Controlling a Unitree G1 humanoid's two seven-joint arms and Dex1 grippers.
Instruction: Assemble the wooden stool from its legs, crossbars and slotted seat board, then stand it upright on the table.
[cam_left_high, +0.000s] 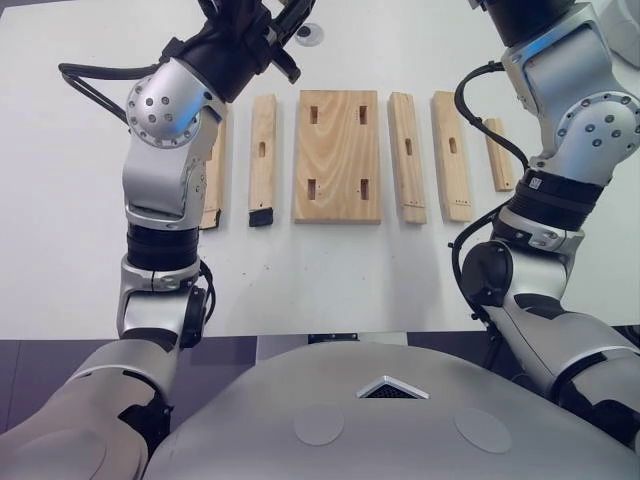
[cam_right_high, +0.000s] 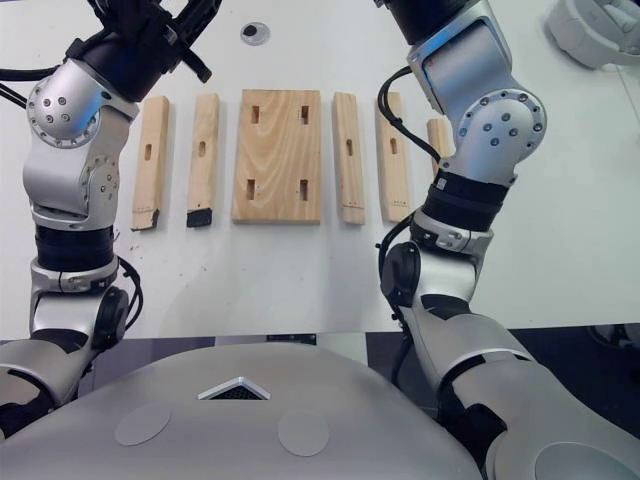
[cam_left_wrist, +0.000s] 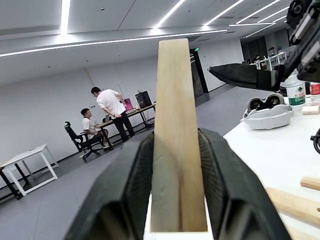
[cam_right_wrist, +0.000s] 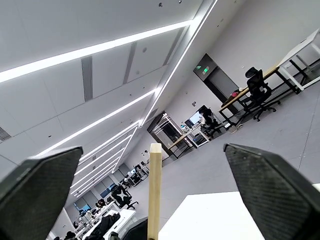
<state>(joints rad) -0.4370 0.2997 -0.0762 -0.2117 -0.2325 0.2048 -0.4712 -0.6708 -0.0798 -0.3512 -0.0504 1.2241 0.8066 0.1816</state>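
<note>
The seat board (cam_left_high: 337, 155) lies flat at the centre of the left eye view, its four slots facing up, on the white table (cam_left_high: 330, 285). Left of it lie the first leg (cam_left_high: 263, 160), just beside its long edge, and the second leg (cam_left_high: 213, 178), half hidden behind the left arm (cam_left_high: 160, 180). Right of it lie the third leg (cam_left_high: 407, 158), the fourth leg (cam_left_high: 452, 155) and a short crossbar (cam_left_high: 499, 155) close to the right arm (cam_left_high: 575, 150). Narrow strips of bare table part the pieces (none touch). Below the row a wide bare band runs to the table's near edge. High at the upper left, the left gripper (cam_left_wrist: 176, 137) pinches a wooden bar (cam_left_wrist: 175, 85) upright between its jaws. The right gripper (cam_right_wrist: 154, 148) faces that bar from well apart, jaws spread wide. A round grommet (cam_left_high: 310, 33) sits at top centre, and a white headset (cam_right_high: 590, 30) in the upper right corner.
</note>
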